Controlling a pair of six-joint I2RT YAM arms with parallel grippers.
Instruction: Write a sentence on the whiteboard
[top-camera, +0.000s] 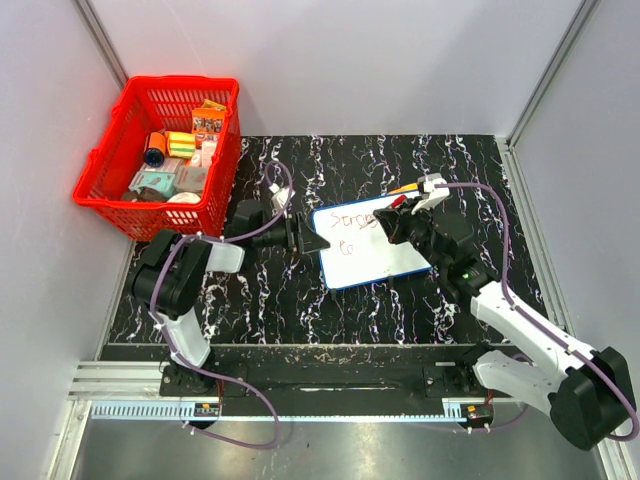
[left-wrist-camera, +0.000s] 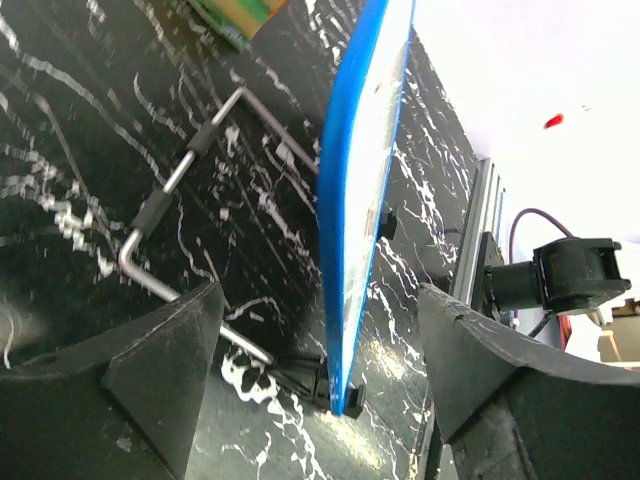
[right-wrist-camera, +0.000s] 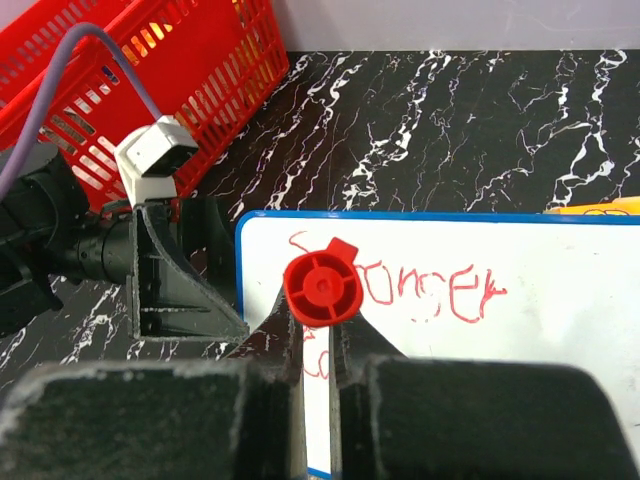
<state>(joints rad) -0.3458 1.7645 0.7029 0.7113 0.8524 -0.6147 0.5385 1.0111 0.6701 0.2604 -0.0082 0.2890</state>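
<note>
Black, white-veined tabletop (top-camera: 400, 160) holds the whiteboard (top-camera: 385, 262) mid-table, red sentence (top-camera: 355, 218) scrawled on it, the left gripper (top-camera: 318, 242) gaping astride its left edge, the right gripper (top-camera: 392, 208) clamped on a red marker (right-wrist-camera: 322, 288) over it, red basket (top-camera: 110, 200) and grey walls (top-camera: 350, 60) beyond.

the whiteboard (top-camera: 385, 250) is white with a thin blue frame, the sentence (right-wrist-camera: 430, 290) on it red. the table (top-camera: 330, 160) is black, veined with white. the basket (top-camera: 180, 82) and the marker (right-wrist-camera: 322, 287) end are red.
</note>
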